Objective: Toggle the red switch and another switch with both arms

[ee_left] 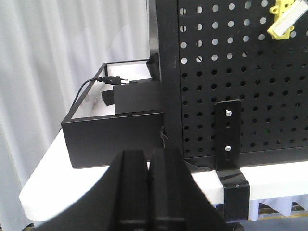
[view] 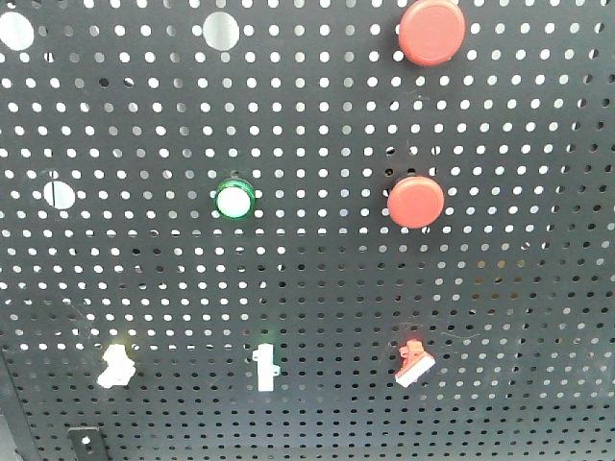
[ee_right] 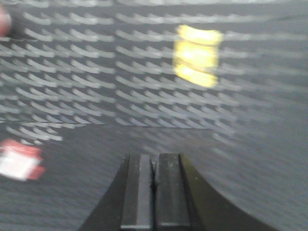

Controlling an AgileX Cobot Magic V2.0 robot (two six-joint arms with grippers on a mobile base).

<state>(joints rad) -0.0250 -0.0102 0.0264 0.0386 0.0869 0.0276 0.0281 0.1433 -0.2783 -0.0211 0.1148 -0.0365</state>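
Note:
The red switch sits low on the right of the black pegboard, its white lever tip slanting down-left. The pale yellow-cream switch is low on the left. Neither gripper shows in the front view. In the left wrist view my left gripper is shut and empty, low by the board's left post, with the yellow switch far up to its right. The right wrist view is smeared. My right gripper is shut and empty in front of the board, and the red switch lies to its left.
Two big round red buttons, a green lamp and a slim green-and-white toggle share the board. A black box with a plug stands left of the post, and a black bracket clamps the board to the white table. A blurred yellow object is on the board.

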